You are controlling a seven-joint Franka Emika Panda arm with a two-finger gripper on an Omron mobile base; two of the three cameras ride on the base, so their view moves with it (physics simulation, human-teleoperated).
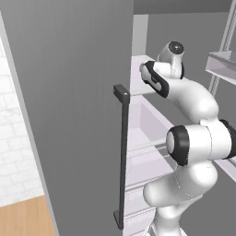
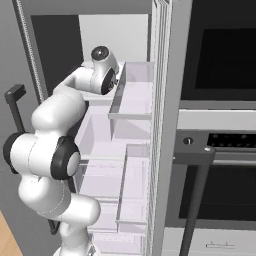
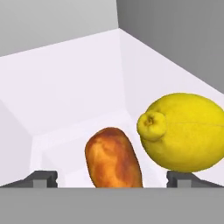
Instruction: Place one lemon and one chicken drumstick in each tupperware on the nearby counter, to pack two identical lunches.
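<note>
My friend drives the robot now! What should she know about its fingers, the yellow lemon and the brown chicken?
Gripper: open, holding nothing; its dark fingers stand wide either side of the chicken.
Arm: reaching into the open pale fridge shelf.
Things: a browned chicken drumstick lies on the white shelf floor straight ahead of the hand; a round yellow lemon sits right beside it, looking very close or touching.
Done: nothing grasped at this moment.
Left: probably close on the drumstick, carry it out to a tupperware on the counter, then fetch the lemon and fill both lunches.
</note>
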